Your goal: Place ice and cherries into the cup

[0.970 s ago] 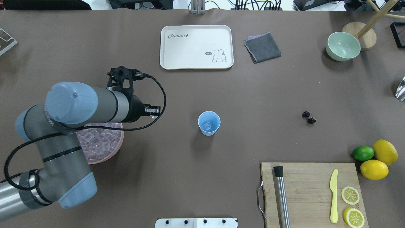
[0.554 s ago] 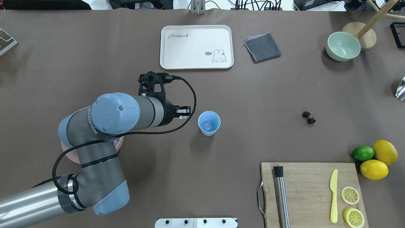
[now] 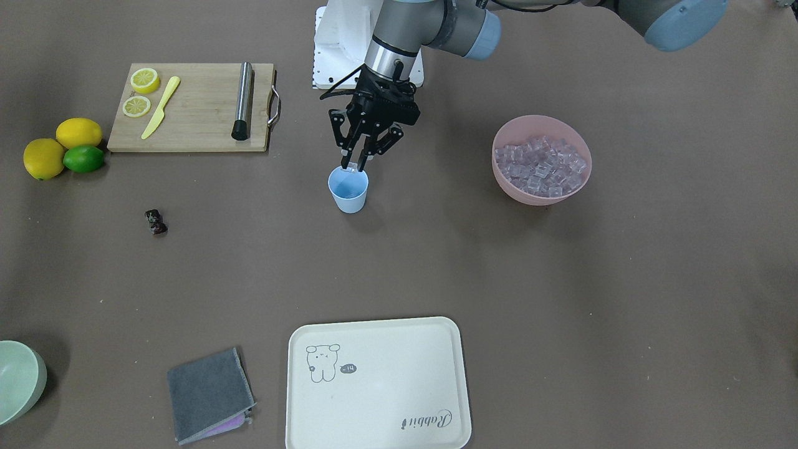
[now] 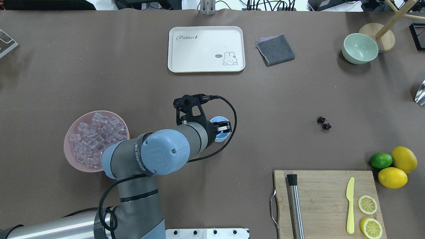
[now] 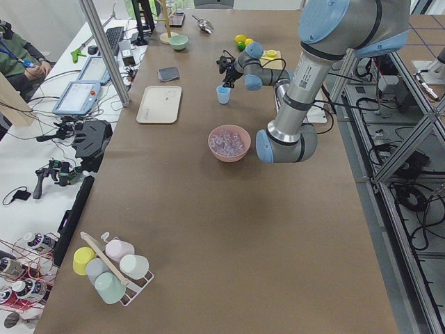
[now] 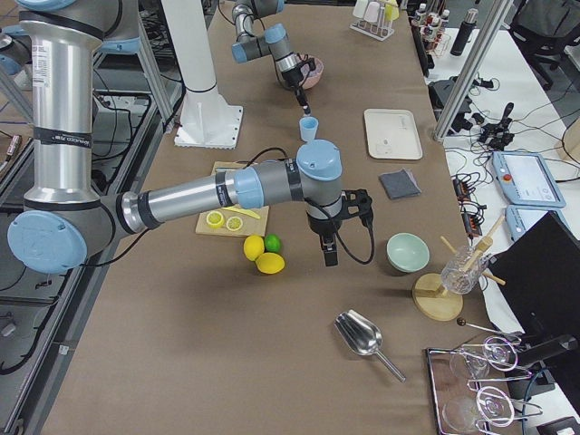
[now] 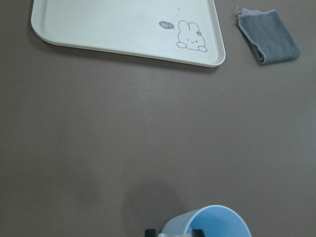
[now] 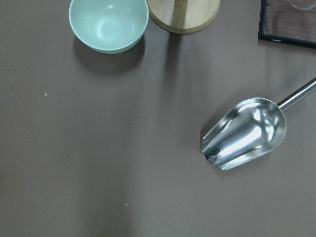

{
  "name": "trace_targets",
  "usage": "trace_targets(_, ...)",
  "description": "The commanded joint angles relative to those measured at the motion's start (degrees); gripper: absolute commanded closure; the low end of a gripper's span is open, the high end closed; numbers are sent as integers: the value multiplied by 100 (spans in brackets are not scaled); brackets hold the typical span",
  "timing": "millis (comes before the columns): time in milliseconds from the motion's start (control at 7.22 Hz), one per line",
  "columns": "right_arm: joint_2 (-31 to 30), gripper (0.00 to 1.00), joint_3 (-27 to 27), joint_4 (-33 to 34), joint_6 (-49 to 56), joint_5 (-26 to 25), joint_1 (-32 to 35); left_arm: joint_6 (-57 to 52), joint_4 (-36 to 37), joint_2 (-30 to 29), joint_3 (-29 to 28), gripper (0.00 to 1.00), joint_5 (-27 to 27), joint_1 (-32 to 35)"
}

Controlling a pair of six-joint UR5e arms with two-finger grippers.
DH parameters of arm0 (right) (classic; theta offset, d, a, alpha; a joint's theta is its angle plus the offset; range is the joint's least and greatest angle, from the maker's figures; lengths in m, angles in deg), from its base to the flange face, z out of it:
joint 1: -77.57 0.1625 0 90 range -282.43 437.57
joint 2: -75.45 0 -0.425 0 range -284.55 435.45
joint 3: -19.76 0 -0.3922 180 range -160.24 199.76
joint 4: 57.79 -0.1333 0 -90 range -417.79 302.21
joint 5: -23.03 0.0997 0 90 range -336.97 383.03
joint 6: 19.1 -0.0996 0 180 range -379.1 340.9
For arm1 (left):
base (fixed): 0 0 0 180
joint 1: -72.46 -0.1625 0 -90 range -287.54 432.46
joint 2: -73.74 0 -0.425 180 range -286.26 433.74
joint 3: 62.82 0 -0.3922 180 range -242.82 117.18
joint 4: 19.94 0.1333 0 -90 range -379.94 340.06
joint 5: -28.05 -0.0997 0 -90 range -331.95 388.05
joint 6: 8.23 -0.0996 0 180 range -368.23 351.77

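over the blue cup [image 3: 349, 192] at mid bench, one ice cube [image 3: 351, 166] is being gripped between the left jaws, right at the rim. more ice [image 3: 541, 165] is being held in the pink bowl [image 3: 539, 196]. cherries [image 4: 324, 123] are lying on the bench, well apart from the cup. right jaws: state cannot be told.

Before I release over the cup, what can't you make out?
1. Cup contents: overhead, the left arm covers most of it; front view too small.
2. Ice cube in the left jaws: wrist view's bottom edge cuts it off.
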Motion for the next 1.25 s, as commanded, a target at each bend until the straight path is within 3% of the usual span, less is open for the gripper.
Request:
trace_targets(0, 9, 0, -4, 2, 4, 3, -2, 109, -15, -67, -92, 100, -146, -93)
trace_targets(139, 9, 0, -4, 2, 4, 3, -2, 75, -67, -49, -75, 77, -138, -67)
trace_targets(277, 9, 0, -12, 2, 4, 3, -2, 57, -251, -23, -74, 38, -103, -41)
trace_targets(416, 9, 0, -13, 2, 4, 3, -2, 57, -261, -14, -74, 16, -85, -32)
trace_targets(554, 0, 0, -13, 2, 12, -6, -2, 57, -261, -5, -66, 6, -85, -32)
trace_targets(831, 0, 0, -13, 2, 12, 3, -2, 57, -261, 109, -4, 4, -85, -32)
trace_targets(970, 0, 0, -13, 2, 12, 3, -2, 48, -235, 318, 300, 4, -41, -23)
trace_targets(1108, 0, 0, -13, 2, 12, 3, -2, -48, -235, 886, 756, 4, 124, -23)
